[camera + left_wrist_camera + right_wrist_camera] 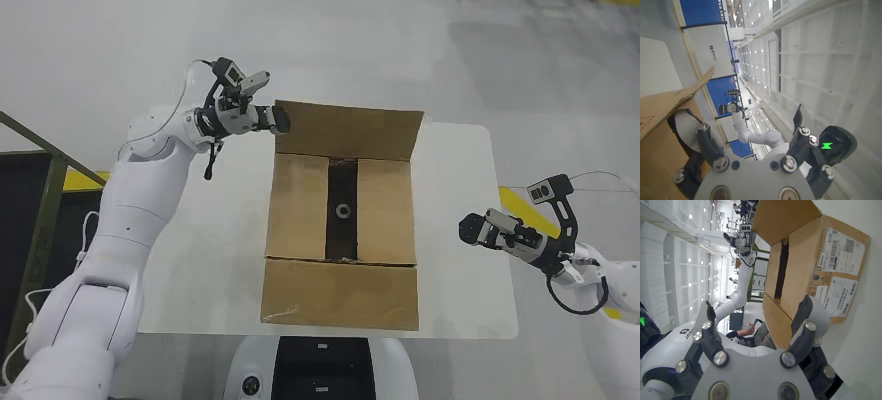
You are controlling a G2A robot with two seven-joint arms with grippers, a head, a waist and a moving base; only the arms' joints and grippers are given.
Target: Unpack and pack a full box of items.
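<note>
Box flap (345,130) corner at splayed left hand (281,119).

White arms (140,215) bear grey tools (757,306) with black links (710,340), silver screws (721,358).

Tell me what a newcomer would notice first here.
A big cardboard box sits mid-way on the white table, outer flaps folded out, inner two leaving a dark slot. The left gripper is at a corner of the far flap; the right gripper hovers open near the table's edge.
</note>
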